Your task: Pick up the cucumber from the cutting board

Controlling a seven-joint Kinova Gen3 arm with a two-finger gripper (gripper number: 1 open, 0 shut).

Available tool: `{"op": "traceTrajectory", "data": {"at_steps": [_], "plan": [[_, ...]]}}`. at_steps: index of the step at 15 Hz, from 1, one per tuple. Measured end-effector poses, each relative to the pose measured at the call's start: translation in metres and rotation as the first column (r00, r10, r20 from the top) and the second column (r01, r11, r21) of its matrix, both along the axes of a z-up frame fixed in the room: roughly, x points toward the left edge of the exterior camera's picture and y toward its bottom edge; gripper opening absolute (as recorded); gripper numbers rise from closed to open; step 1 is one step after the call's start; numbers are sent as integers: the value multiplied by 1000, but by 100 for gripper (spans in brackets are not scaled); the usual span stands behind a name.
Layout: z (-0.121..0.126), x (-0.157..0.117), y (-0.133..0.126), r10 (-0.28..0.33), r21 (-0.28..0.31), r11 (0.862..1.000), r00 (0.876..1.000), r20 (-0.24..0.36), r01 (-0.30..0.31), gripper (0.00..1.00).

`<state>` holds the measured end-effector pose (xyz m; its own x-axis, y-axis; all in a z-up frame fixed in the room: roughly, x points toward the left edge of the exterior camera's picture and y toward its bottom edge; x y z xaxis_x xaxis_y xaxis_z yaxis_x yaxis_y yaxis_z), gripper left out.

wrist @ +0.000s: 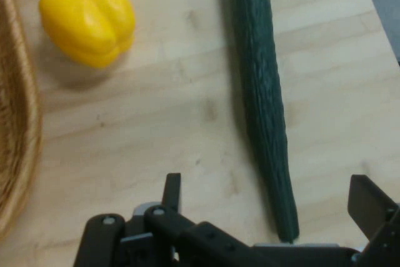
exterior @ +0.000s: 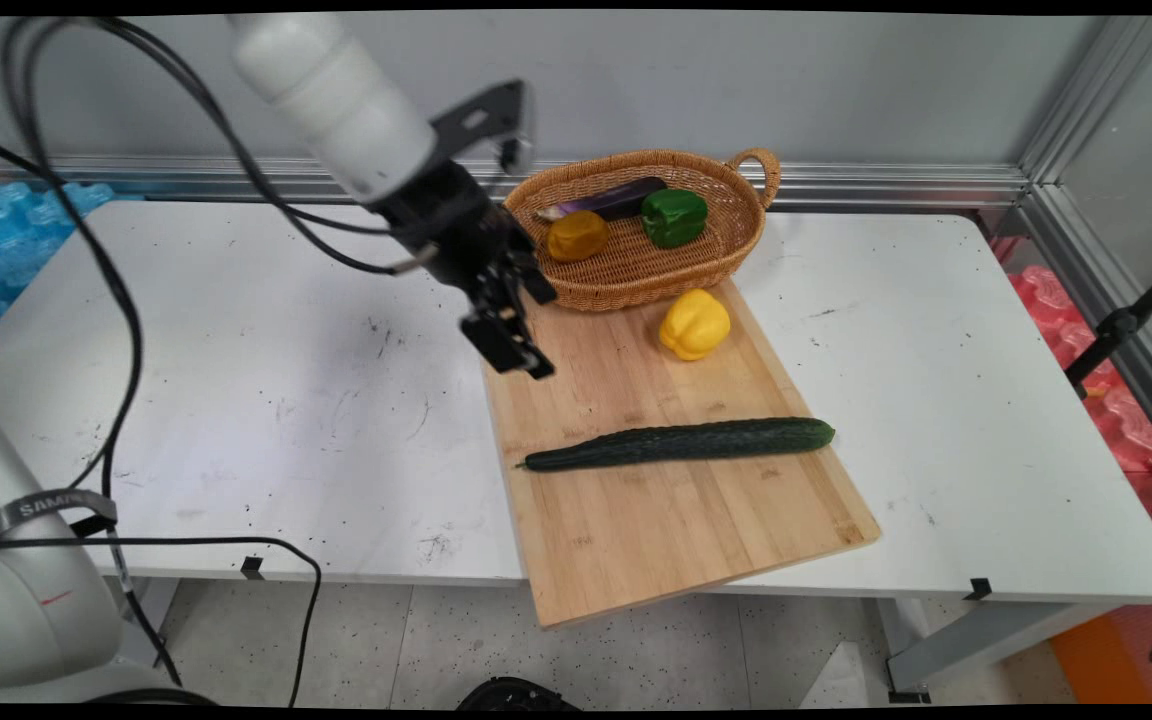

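Obstructions: the arm's black wrist covers part of the left rim of the wicker basket (exterior: 726,250). In the hand view only a curved strip of that basket shows at the left edge, and the cucumber (wrist: 262,92) runs out of the picture at the top. The aubergine (exterior: 608,199) lies partly behind the other basket contents, both its ends in view.

End effector: the gripper (exterior: 508,335) hangs above the upper left corner of the wooden cutting board (exterior: 676,520), jaws spread wide and holding nothing.

Relative positions, main view: the cucumber lies across the board at about 4 o'clock from the gripper, apart from it. The yellow pepper (exterior: 694,324) sits on the board at 3 o'clock from the gripper, just beside the basket. Inside the basket, at about 1 to 2 o'clock, rest an orange pepper (exterior: 578,236), a green pepper (exterior: 674,217) and the aubergine. The board overhangs the near edge of the white table (exterior: 236,400).
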<state>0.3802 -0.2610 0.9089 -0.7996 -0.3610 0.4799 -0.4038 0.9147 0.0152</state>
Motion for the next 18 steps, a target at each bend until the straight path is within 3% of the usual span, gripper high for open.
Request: {"op": "traceTrajectory", "data": {"at_steps": [9,18], "plan": [[-61,-87,-32,-4,20,1000,1000,29,4,100],[-109,-139,-48,55,49,997,997,61,-59,100]]}}
